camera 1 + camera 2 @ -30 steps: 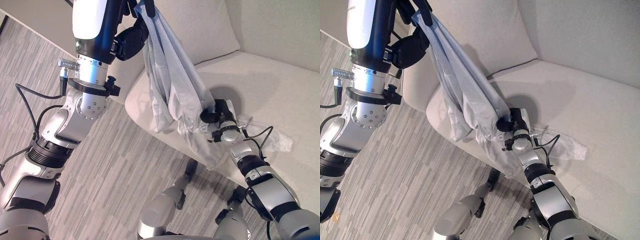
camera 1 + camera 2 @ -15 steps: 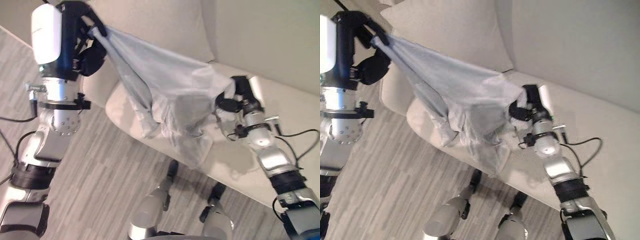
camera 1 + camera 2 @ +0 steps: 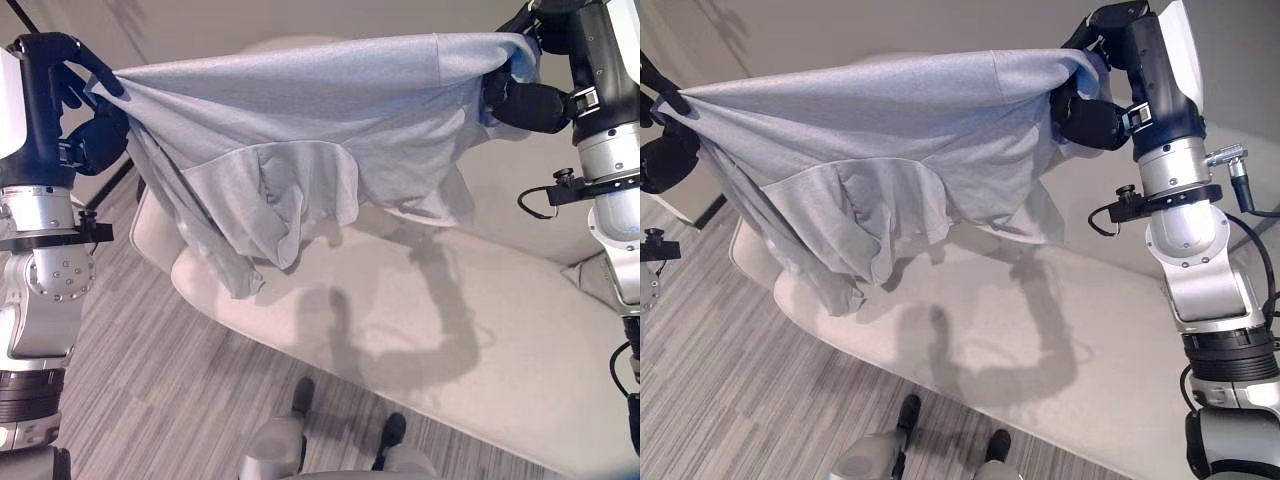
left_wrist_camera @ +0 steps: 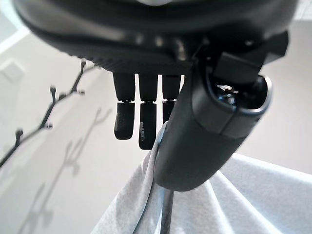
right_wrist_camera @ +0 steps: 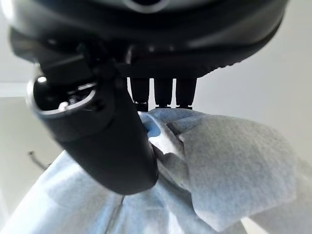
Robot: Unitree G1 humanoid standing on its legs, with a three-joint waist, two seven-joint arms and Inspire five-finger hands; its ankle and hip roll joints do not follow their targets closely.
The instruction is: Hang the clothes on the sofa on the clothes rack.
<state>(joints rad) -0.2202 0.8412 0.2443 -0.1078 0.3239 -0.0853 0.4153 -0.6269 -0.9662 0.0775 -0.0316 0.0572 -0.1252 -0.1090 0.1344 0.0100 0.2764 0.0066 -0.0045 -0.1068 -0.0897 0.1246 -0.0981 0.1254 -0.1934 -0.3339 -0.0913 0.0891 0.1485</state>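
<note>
A light grey-blue shirt point(image 3: 300, 150) hangs stretched wide in the air above the beige sofa point(image 3: 450, 340). My left hand point(image 3: 75, 90) grips one top corner at the upper left. My right hand point(image 3: 520, 95) grips the other top corner at the upper right. In the left wrist view the thumb point(image 4: 204, 131) and fingers point(image 4: 141, 122) pinch a fold of the shirt point(image 4: 224, 195). The right wrist view shows its thumb point(image 5: 112, 141) pressed on bunched shirt cloth point(image 5: 234, 161). The shirt's lower part droops in folds and hangs free of the seat. A black branch-like clothes rack point(image 4: 48, 105) stands beyond my left hand.
The sofa's back cushion point(image 3: 290, 45) rises behind the shirt. Grey striped floor point(image 3: 150, 400) lies in front of the sofa. A thin black bar point(image 3: 110, 190) slants beside the sofa's left end, behind my left arm.
Both arms have risen. My right hand swung up and to the right, lifting the shirt off the seat and spreading it wide. The camera has also tilted upward.
</note>
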